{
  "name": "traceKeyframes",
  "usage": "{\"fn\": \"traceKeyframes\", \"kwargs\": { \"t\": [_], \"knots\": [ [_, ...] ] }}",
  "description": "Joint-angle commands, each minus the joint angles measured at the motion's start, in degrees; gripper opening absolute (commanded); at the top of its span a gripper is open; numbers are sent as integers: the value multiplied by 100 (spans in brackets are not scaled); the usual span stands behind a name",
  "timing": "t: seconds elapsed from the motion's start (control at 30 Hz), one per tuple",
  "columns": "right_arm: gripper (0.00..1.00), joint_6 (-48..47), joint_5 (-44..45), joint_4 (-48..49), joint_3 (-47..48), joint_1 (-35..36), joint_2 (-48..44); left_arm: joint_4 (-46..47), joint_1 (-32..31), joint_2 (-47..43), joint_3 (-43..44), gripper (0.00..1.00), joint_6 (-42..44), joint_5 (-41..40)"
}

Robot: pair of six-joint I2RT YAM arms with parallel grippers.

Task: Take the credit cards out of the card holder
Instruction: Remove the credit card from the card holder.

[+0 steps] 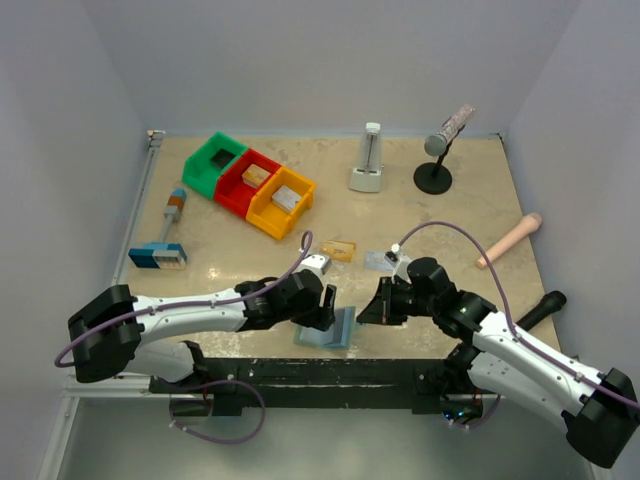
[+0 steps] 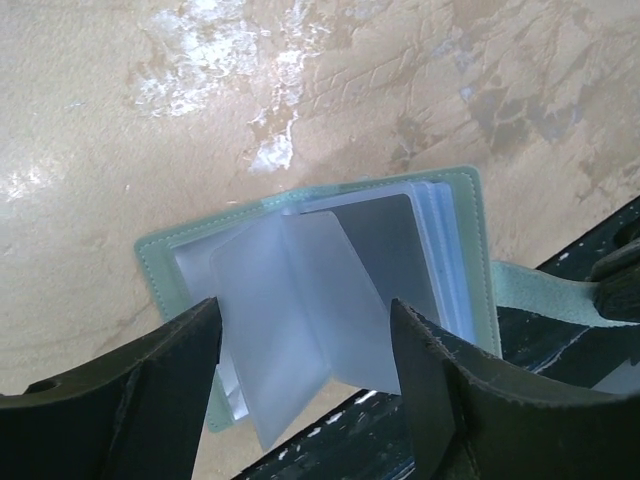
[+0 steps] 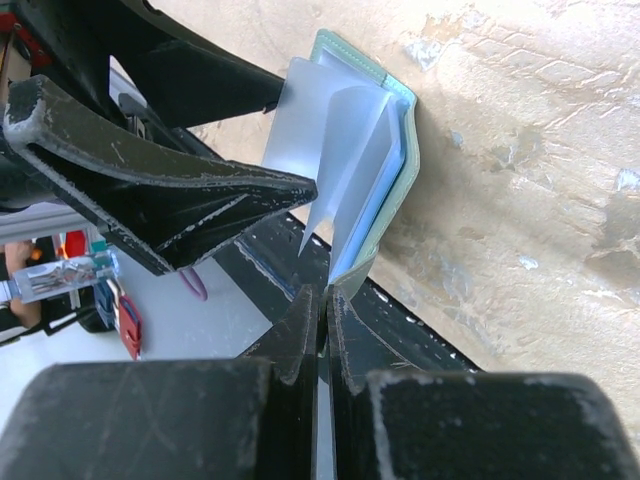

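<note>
Right gripper (image 3: pixel 325 298) pinching one card holder (image 2: pixel 300 290), two credit cards (image 1: pixel 340 250) lying nearby

Card holder (image 1: pixel 327 330) at the near edge
It is being kept between the left gripper (image 1: pixel 330 304) and the right gripper (image 1: pixel 364 314), with the credit cards (image 1: pixel 340 249) behind it.

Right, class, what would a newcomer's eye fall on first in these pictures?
The open teal card holder at the table's near edge, clear sleeves fanned up. The left hand stands open around the sleeves; the right hand pinches the holder's edge. Far left, green, red and yellow bins stand in a row.
</note>
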Motion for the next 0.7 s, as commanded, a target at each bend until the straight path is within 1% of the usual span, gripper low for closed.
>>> {"fn": "traceKeyframes", "kwargs": {
  "t": [0.0,0.13,0.2,0.27,0.3,0.4,0.6,0.67],
  "knots": [
    [0,-86,60,-13,210,23,-110,-269,30,-215,35,74,4,-396],
    [0,-104,86,-110,254,14,-180,-629,118,-777,-114,77,-286,-976],
    [0,-121,86,-127,263,23,-180,-630,145,-1233,-263,77,-418,-1187],
    [0,-121,95,-128,263,23,-180,-507,145,-1577,-378,77,-427,-1215],
    [0,-121,104,-110,254,23,-171,-411,154,-1683,-430,77,-401,-1145],
    [0,-139,139,-110,254,23,-136,151,154,-1746,-448,75,-138,-557],
    [0,-139,306,-171,149,32,-118,784,136,-894,-255,67,-14,638],
    [0,-139,341,-215,122,14,-145,952,119,-692,-272,67,-5,780]
  ]
}}
